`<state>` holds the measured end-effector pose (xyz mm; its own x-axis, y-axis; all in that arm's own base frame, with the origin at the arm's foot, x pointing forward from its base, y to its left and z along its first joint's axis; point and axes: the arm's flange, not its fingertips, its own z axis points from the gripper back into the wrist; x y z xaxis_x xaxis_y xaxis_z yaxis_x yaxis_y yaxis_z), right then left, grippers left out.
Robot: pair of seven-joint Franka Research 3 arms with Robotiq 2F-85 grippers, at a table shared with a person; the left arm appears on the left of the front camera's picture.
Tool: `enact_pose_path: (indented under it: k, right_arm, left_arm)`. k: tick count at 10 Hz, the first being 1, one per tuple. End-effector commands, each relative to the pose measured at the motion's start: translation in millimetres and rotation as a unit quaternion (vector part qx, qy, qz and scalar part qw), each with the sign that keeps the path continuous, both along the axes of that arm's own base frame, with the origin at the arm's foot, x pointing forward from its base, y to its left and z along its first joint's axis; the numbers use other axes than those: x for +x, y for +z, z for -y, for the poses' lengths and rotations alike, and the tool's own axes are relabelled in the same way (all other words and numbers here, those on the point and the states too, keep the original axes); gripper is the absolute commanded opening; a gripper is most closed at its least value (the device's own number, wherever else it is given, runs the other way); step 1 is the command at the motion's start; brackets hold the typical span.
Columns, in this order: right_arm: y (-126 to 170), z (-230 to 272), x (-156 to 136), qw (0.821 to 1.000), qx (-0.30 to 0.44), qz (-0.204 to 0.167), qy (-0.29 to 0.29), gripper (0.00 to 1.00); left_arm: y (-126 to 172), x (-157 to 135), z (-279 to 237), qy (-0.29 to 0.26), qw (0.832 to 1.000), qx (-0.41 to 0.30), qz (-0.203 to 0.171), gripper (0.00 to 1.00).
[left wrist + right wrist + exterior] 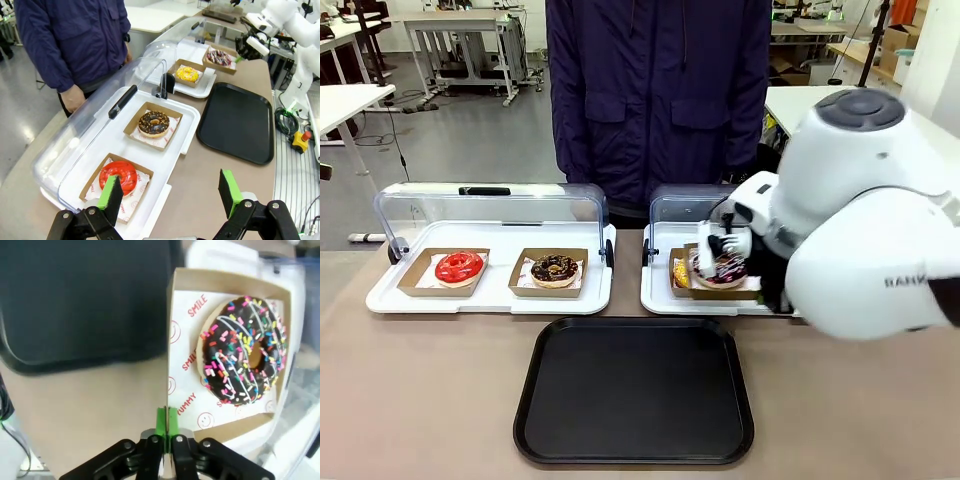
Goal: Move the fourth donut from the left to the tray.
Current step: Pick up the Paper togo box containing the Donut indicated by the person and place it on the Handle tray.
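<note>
Front: right gripper (752,262) pinches the cardboard holder (723,281) with the sprinkled donut (720,267), lifted over the white tray, behind the black tray (634,390). Left wrist: left gripper (170,187) wide, empty, red donut (118,174) just ahead. Right wrist: green pads (166,422) clamp the holder's rim, donut beyond.

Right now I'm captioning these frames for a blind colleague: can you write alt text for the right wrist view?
The right end effector, green pads pressed together, is shut on the edge of a brown cardboard holder carrying a chocolate donut with coloured sprinkles. The black tray lies beside it on the tan table.
</note>
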<state>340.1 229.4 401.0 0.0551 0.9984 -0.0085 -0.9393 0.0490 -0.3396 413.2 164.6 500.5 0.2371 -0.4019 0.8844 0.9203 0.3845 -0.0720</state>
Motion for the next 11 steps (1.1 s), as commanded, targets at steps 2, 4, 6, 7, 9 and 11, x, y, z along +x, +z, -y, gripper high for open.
enact_pose_path:
  k: [2,4,6,7,9,11]
  right_arm:
    - [-42,-12,-84,1.000,-0.004,-0.001,0.025,0.02]
    - [-57,-40,-106,0.999,0.007,-0.028,0.040,0.02]
    - [-67,-57,-113,0.998,0.009,-0.048,0.047,0.02]
    - [-73,-66,-117,0.997,0.016,-0.051,0.047,0.02]
    - [-83,-76,-120,0.998,0.024,-0.050,0.041,0.02]
    - [-92,-83,-120,0.997,0.037,-0.054,0.040,0.02]
  left_arm:
    - [2,0,1,-0.004,1.000,-0.006,0.007,1.00]
    - [2,0,1,-0.004,1.000,-0.006,0.007,1.00]
    - [2,0,1,-0.004,1.000,-0.006,0.007,1.00]
    - [2,0,1,-0.004,1.000,-0.006,0.007,1.00]
    - [2,0,1,-0.004,1.000,-0.006,0.007,1.00]
    - [2,0,1,-0.004,1.000,-0.006,0.007,1.00]
